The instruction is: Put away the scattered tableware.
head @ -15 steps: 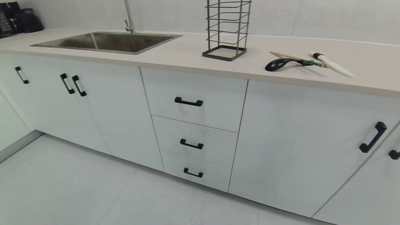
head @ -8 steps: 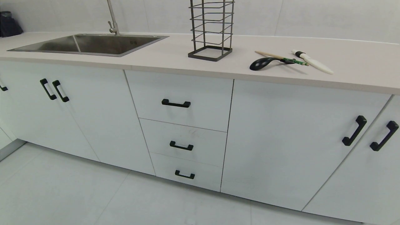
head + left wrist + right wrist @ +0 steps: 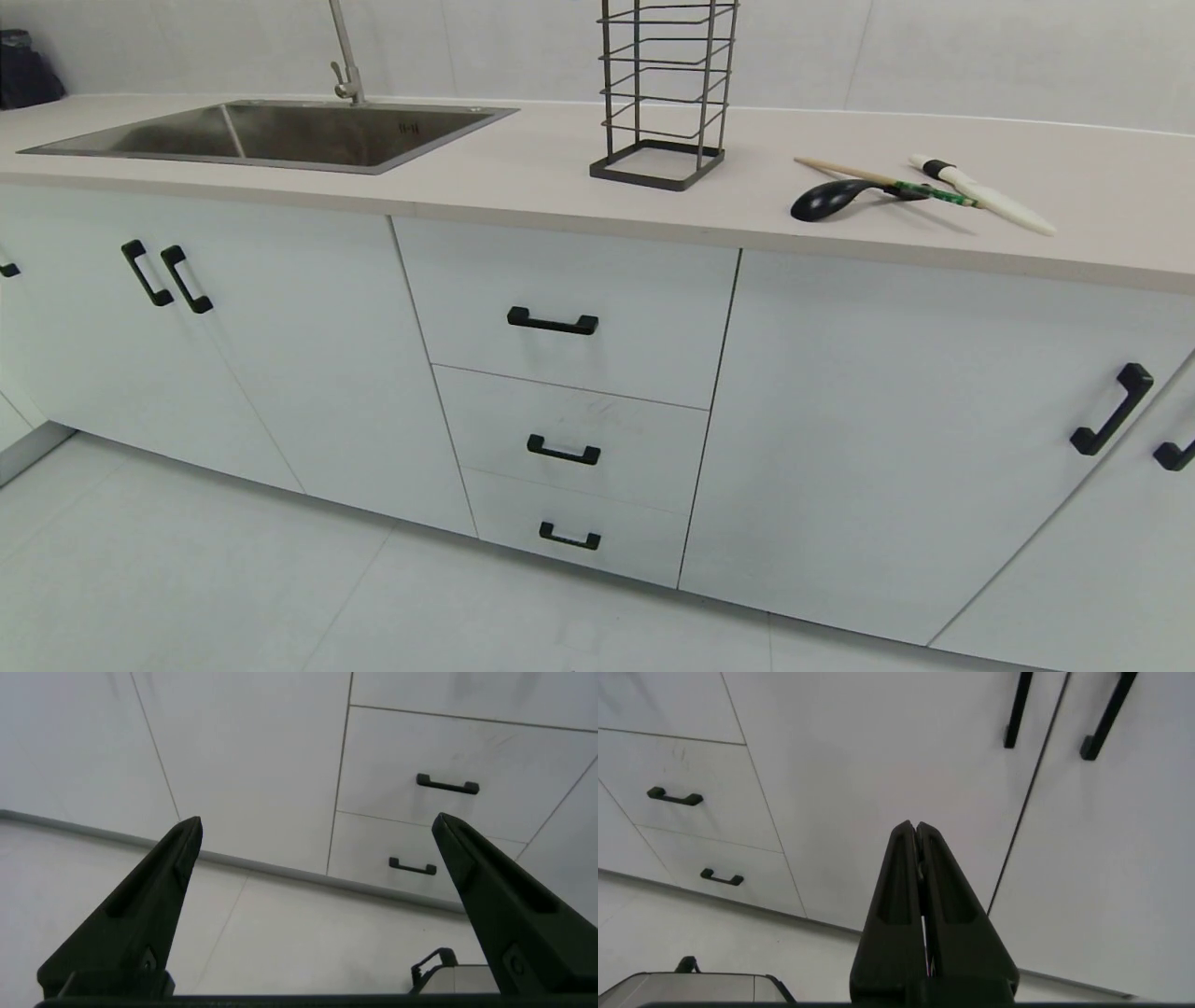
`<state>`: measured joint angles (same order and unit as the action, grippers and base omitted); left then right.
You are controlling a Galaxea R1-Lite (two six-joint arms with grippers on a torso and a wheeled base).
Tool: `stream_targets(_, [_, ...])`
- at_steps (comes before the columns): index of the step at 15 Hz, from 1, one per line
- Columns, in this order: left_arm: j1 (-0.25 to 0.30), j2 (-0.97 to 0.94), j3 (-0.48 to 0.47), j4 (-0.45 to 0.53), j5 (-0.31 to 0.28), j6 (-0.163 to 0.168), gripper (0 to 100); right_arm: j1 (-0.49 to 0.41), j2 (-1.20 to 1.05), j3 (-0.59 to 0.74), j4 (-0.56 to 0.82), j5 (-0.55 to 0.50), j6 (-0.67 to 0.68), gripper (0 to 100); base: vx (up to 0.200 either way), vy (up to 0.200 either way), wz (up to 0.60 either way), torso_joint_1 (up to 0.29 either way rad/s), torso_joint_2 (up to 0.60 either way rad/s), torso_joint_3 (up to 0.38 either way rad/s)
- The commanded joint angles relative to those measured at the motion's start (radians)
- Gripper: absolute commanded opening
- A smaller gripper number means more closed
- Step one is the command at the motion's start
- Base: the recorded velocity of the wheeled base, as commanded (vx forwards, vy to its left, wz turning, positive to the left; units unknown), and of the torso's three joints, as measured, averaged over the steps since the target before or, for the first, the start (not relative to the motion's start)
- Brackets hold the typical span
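On the countertop (image 3: 523,191) to the right lie a black spoon (image 3: 834,197), a wooden chopstick with a green end (image 3: 882,176) and a white knife with a black band (image 3: 988,195), close together and crossing. A tall dark wire rack (image 3: 664,89) stands on the counter left of them. My left gripper (image 3: 318,831) is held low in front of the cabinets, open and holding nothing, pointing at the drawers (image 3: 448,786). My right gripper (image 3: 917,835) is shut with nothing in it, facing the cabinet door (image 3: 887,775).
A steel sink (image 3: 280,131) with a tap (image 3: 345,56) is set in the counter at left. Below are three drawers with black handles (image 3: 553,323) and cabinet doors on both sides. A dark appliance (image 3: 28,79) stands at the far left. Tiled floor (image 3: 187,569) lies in front.
The whole head picture has shifted: the camera swung right, then slightly back, and the counter now sits a little nearer. The tableware and rack lie as before.
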<state>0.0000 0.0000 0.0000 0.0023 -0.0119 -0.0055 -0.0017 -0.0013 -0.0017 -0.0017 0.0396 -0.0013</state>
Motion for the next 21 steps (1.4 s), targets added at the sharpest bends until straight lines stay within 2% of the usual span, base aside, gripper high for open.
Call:
stream_targets(1, [0.000,0.000,0.000,-0.001,-0.002,0.002,100,0.000,0.001,0.000,0.000,0.000,0.000,0,0.000,0.000,0.00,0.000,0.00,0.000])
stream_targets(3, [0.000,0.000,0.000,-0.001,-0.003,0.004,100,0.000,0.001,0.000,-0.001,0.000,0.000,0,0.000,0.000,0.00,0.000,0.00,0.000])
stream_targets(4, [0.000,0.000,0.000,-0.001,-0.002,-0.008,100,0.000,0.001,0.000,0.000,0.000,0.000,0,0.000,0.000,0.00,0.000,0.00,0.000])
stream_targets(6, [0.000,0.000,0.000,0.001,-0.002,-0.011,100,0.000,0.001,0.000,0.000,0.000,0.000,0,0.000,0.000,0.00,0.000,0.00,0.000])
stream_targets(8, [0.000,0.000,0.000,0.001,-0.003,-0.001,100,0.000,0.001,0.000,0.000,0.000,0.000,0,-0.100,-0.100,0.00,-0.001,0.00,0.001])
stream_targets(10, [0.000,0.000,0.000,-0.001,-0.002,-0.008,100,0.000,0.001,0.000,-0.001,0.000,0.000,0,0.000,0.000,0.00,0.000,0.00,0.000])
stream_targets(19, [0.000,0.000,0.000,0.001,-0.005,-0.004,100,0.000,0.001,0.000,0.000,0.000,0.000,0,0.000,0.000,0.00,0.000,0.00,0.000])
stream_targets(21, [-0.005,0.012,-0.002,0.001,-0.048,0.004,100,0.000,0.001,0.000,0.000,0.000,0.000,0,0.000,0.000,0.00,0.000,0.00,0.000])
